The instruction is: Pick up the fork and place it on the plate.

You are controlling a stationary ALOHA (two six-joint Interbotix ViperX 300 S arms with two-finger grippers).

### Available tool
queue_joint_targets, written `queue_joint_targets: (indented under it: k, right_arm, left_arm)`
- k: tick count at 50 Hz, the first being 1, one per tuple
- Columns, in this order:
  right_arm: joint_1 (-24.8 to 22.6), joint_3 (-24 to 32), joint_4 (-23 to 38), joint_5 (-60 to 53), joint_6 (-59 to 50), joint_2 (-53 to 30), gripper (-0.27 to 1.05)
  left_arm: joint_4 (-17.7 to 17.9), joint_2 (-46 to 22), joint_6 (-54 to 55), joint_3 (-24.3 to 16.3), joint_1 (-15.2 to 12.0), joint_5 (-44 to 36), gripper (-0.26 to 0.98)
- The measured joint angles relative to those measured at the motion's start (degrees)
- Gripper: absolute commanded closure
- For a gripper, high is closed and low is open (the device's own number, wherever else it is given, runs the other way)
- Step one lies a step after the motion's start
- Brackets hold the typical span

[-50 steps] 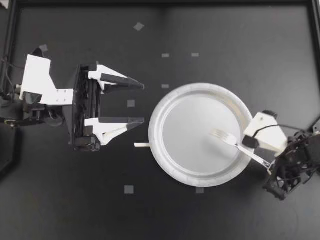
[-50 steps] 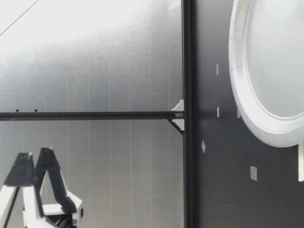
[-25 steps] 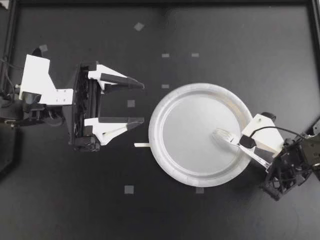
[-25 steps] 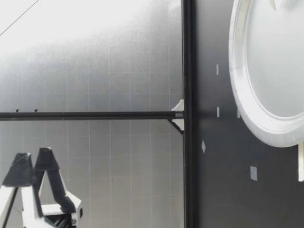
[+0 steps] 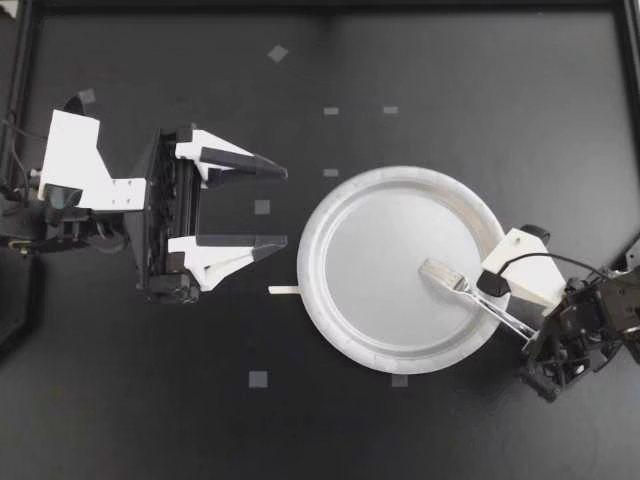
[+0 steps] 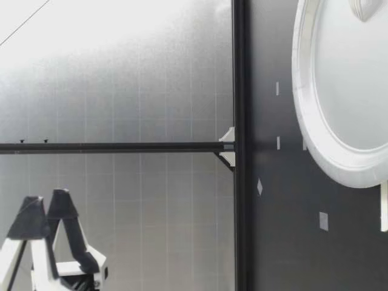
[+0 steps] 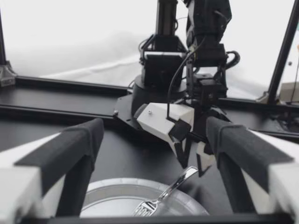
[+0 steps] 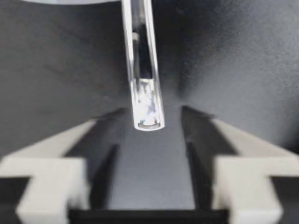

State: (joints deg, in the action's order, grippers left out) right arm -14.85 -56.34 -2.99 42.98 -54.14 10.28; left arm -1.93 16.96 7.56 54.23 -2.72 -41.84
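Note:
The white paper plate (image 5: 340, 200) lies right of the table's middle. The metal fork (image 5: 462, 288) rests with its tines on the plate and its handle slanting out over the right rim. My right gripper (image 5: 512, 315) stands open at that rim. In the right wrist view the fork handle's (image 8: 144, 70) end sits between the fingers (image 8: 105, 140), with a gap on each side. My left gripper (image 5: 285, 206) hovers open and empty left of the plate. The left wrist view shows the plate (image 7: 112, 198), the fork (image 7: 163, 196) and my right gripper (image 7: 191, 158) ahead of it.
A small white strip (image 5: 285, 290) lies against the plate's left rim. Grey tape squares (image 5: 258, 379) dot the black table. Black frame rails (image 5: 20, 60) run along the far and left edges. In the low view the plate's rim (image 6: 303, 103) faces the camera.
My right gripper has opened and let go of the fork handle. The fork has settled a little lower and farther onto the plate. The left arm has not moved.

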Motion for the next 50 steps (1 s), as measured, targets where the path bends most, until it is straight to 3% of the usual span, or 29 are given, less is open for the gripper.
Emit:
queue_joint_targets:
  k: [17, 32, 33, 35, 36, 38, 40, 41, 45, 47, 50]
  right_arm:
    - [0.0, 2.5, 0.4, -0.6, 0.4, 4.5, 0.25]
    - [2.8, 6.5, 7.1, -6.6, 2.5, 19.9, 0.26]
    - [3.1, 6.6, 9.0, -11.8, 3.8, 22.1, 0.26]
    - [3.1, 6.6, 9.0, -11.8, 3.8, 22.1, 0.26]
    - [3.2, 6.5, 11.7, -19.3, 5.7, 24.3, 0.26]
    - [3.2, 6.5, 11.7, -19.3, 5.7, 24.3, 0.26]
    - [3.9, 4.6, 17.5, -35.1, 9.7, 28.2, 0.27]
    - [3.9, 4.6, 17.5, -35.1, 9.7, 28.2, 0.27]
    - [5.6, 1.7, 20.7, -46.0, 12.8, 29.4, 0.27]
    - [5.6, 1.7, 20.7, -46.0, 12.8, 29.4, 0.27]
    - [8.7, -1.6, 23.5, -55.6, 18.6, 28.7, 0.27]
  left_arm:
    - [0.0, 0.5, 0.7, 0.1, 0.0, 0.8, -0.16]
    - [0.0, 4.8, 0.4, -2.5, 0.0, 18.4, -0.15]
    - [0.0, 4.8, 0.4, -2.5, 0.0, 18.4, -0.15]
    - [0.0, 5.8, 0.2, -2.8, 0.0, 19.8, -0.15]
    - [0.0, 6.6, 0.0, -2.8, 0.0, 20.0, -0.15]
    - [0.0, 6.6, 0.0, -2.8, 0.0, 20.0, -0.15]
    - [0.0, 7.7, -0.2, -2.6, 0.0, 19.3, -0.15]
    - [0.0, 7.7, -0.2, -2.6, 0.0, 19.3, -0.15]
    - [0.0, 9.5, -0.9, -1.0, 0.0, 15.4, -0.15]
    - [0.0, 10.2, -1.1, 0.5, 0.0, 11.9, -0.15]
    - [-0.1, 10.6, -1.1, 1.8, 0.0, 9.2, -0.15]
